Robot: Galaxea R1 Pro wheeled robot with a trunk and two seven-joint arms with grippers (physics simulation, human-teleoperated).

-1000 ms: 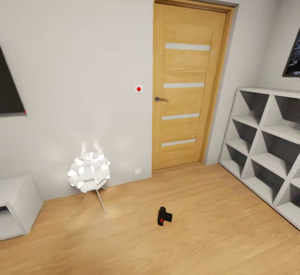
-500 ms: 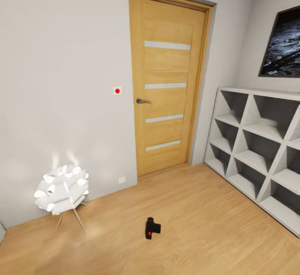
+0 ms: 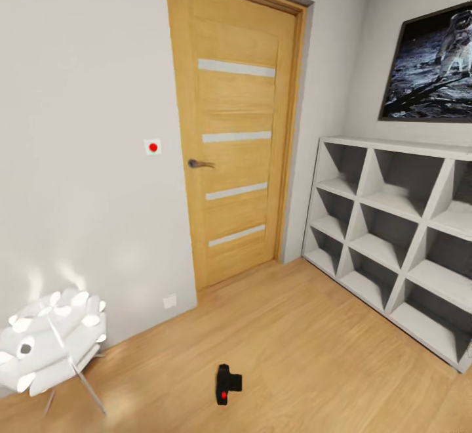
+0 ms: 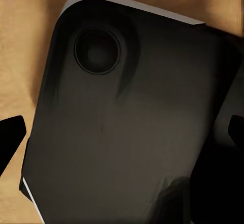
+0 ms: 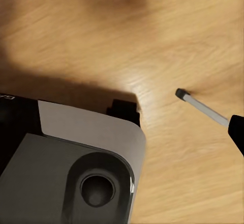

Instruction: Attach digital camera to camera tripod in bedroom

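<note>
The digital camera, small and black with a red button, lies on the light wood floor in front of the wooden door of the bedroom. A thin silver rod with a black tip rests on the floor in the right wrist view; it may be a leg of the camera tripod, I cannot tell. My left gripper is open over my own dark base, its fingertips far apart. My right gripper also hangs open above the floor, one fingertip showing at the frame's edge.
Grey cubby shelves line the right wall under a framed astronaut picture. A white floor lamp on thin legs stands at the left by the wall. My base sits on the plank floor.
The head view has swung right: door, lamp and camera have slid left in the picture and the astronaut picture has come in. The camera itself lies where it was.
</note>
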